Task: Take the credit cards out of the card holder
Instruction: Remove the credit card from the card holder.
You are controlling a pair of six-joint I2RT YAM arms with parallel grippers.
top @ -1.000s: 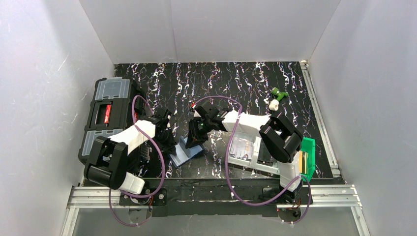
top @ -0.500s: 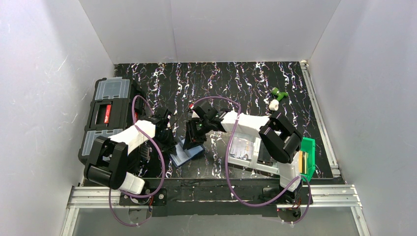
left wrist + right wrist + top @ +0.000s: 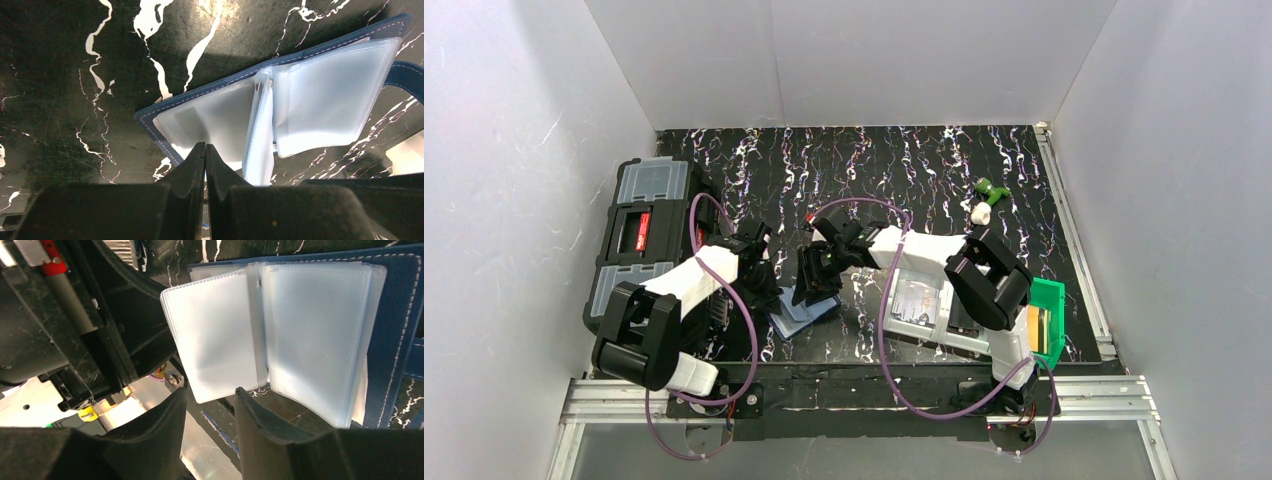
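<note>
Finds the holder (image 3: 805, 312) spread open on the table (image 3: 924, 170), between the two grippers and just ahead of each. Shows the left gripper (image 3: 205, 150) fully closed on nothing, tips at the holder's near edge, apparently placed as a hold-down. Shows the right gripper (image 3: 210, 402) with jaws parted and nothing held, the lower edge of the fanned sleeves (image 3: 215, 335) just beyond its tips. Cannot tell through the frosted plastic whether any cards sit inside; none in plain sight from either wrist.

Worth watching from here:

- Closing the right gripper on a bundle of sleeves instead of a single card. Thin, slick, stacked layers would make that easy, and any pull would then lift or drag the whole holder.
- Pinning at one narrow spot only. Could let the holder pivot about the left gripper's tips, or slide out from under them, as soon as a sideways tug comes.
- Leaving one sleeve standing on edge ahead of the left gripper. Could flop either way and cover the pocket mouth being aimed at.
- Working both grippers so near each other. Could bring fingers into contact during a reach across the spine.
- Pinching a smooth card by a small exposed strip. Likely to slip free partway out.
</note>
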